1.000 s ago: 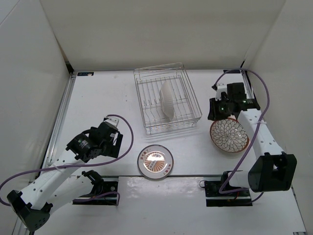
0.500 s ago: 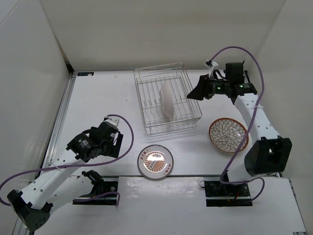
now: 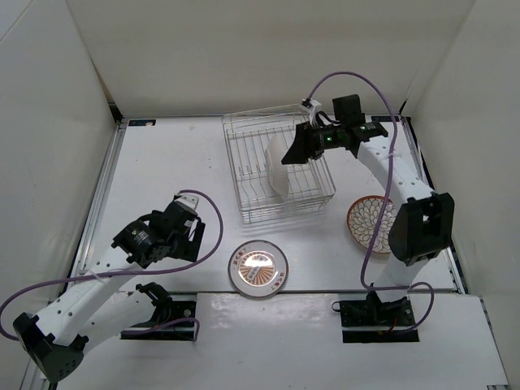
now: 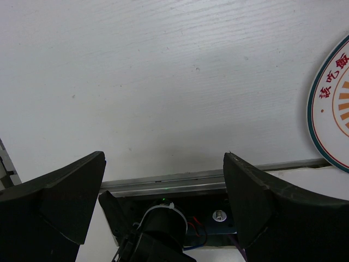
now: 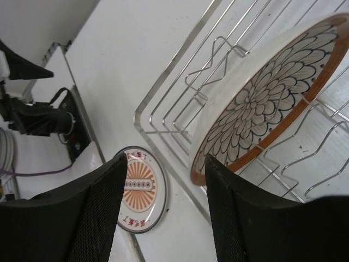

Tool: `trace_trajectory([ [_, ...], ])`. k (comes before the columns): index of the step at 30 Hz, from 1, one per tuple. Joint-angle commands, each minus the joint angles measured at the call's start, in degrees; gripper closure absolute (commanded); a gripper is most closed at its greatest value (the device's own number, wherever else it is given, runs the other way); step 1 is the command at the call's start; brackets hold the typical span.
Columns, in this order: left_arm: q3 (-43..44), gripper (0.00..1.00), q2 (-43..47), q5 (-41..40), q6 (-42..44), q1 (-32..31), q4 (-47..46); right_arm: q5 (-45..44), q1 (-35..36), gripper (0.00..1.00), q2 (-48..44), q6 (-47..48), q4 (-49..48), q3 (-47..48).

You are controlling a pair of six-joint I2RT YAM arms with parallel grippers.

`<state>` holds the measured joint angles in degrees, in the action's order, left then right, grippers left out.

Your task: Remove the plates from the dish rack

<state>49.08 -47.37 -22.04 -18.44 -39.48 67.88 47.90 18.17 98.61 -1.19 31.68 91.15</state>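
The wire dish rack [image 3: 284, 214] sits at the table's middle back. One plate [image 3: 278, 166] stands on edge in it, white back toward the left; its brown petal face [image 5: 262, 103] fills the right wrist view. My right gripper [image 3: 292, 153] hovers open just right of that plate, nothing between its fingers [image 5: 92, 218]. A second petal plate [image 3: 367, 221] lies flat on the table at the right, partly behind my right arm. The orange-lined plate [image 3: 257, 269] lies flat near the front. My left gripper [image 3: 188, 237] is open and empty, low at the left.
White walls close in the table at the back and both sides. The arm bases and their mounting plates [image 3: 378, 315] stand at the near edge. A purple cable [image 3: 382, 175] loops along the right arm. The rack's upright prongs [image 5: 218, 49] surround the standing plate.
My right arm has swung from the petal plate on the table up and left to the rack, its jaws spreading wider. The left arm has not moved.
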Motion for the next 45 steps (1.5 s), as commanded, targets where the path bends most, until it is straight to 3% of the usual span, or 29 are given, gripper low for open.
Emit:
trace_trajectory([
  [1, -0.3, 0.0, 0.4, -0.7, 0.3, 0.5, -0.5, -5.9, 1.8, 0.38, 4.2, 3.6, 5.0, 4.8],
  [8, -0.3, 0.0, 0.0, -0.4, 0.5, 0.4, -0.4, -10.1, 3.9, 0.46, 10.0, 5.3, 6.7, 9.2],
  [11, -0.3, 0.0, 0.4, -0.5, 0.5, 0.4, -0.4, -10.2, 4.3, 0.6, 11.8, 4.8, 7.1, 11.3],
  [15, -0.4, 0.0, 0.6, -0.5, 0.4, 0.4, -0.5, -10.1, 4.9, 0.88, 12.2, 4.2, 7.1, 13.4],
  [17, -0.4, 0.0, 0.5, -0.5, 0.3, 0.4, -0.4, -9.9, 4.9, 0.95, 11.9, 3.5, 7.1, 14.7],
  [21, -0.4, 0.0, 0.5, -0.4, 0.4, 0.4, -0.5, -9.5, 5.3, 1.0, 10.6, 2.3, 6.8, 16.2],
  [35, -0.5, 0.0, 0.5, -0.5, 0.2, 0.4, -0.2, -10.3, 5.1, 1.0, -0.1, 1.6, 5.8, 19.5],
  [45, -0.4, 0.0, 0.7, -1.2, -0.2, 0.4, 0.0, -14.6, 4.8, 1.0, -9.2, 2.2, 4.7, 16.5],
])
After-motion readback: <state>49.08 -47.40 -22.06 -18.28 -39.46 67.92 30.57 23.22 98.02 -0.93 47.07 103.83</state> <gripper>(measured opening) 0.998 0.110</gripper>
